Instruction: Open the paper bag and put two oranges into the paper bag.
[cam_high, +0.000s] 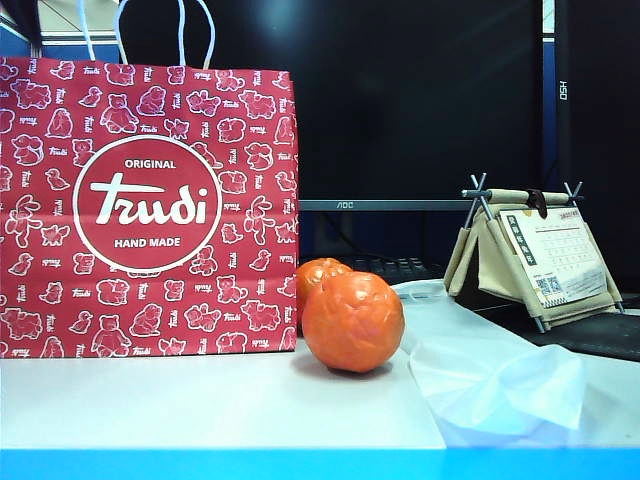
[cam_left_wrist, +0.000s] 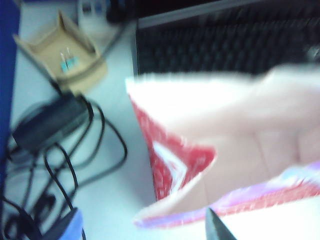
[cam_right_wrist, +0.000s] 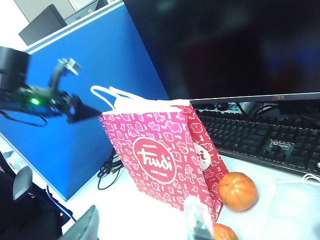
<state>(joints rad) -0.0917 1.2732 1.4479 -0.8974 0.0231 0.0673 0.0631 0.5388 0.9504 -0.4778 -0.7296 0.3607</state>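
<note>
Jaws of the left gripper (cam_right_wrist: 75, 111) stand spread and empty, hovering above the mouth of the tall red paper bag with white teddy-bear outlines (cam_high: 150, 210), near its white cord handles (cam_high: 180, 30). The bag stands upright on the white table (cam_high: 200, 400), long axis vertical, mouth up and only narrowly parted. Of the right gripper (cam_right_wrist: 150, 227) only blurred fingers show; I cannot tell its state. It hangs nearer the two glossy round oranges (cam_high: 352, 320), which rest just beside the bag's right edge

Left gripper (cam_right_wrist: 80, 112) hangs high; right gripper (cam_right_wrist: 142, 227), jaws apart.
</note>
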